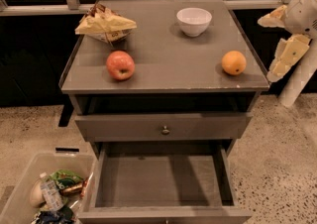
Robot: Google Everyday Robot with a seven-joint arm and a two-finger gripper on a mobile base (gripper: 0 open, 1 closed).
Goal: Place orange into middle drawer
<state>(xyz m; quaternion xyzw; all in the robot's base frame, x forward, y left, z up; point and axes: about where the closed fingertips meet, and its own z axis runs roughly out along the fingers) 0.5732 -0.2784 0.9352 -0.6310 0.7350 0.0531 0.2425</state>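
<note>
My gripper (267, 48) hangs just off the right edge of the cabinet (163, 77), higher than its top, fingers spread apart and holding nothing. The orange (234, 62) sits on the cabinet top near the front right corner, close to my gripper but not touching it. The middle drawer (158, 181) is pulled out at the cabinet's base, its grey floor bare. An apple (120, 65) rests on the cabinet top's front left, a white bowl (193, 21) towards the back.
</note>
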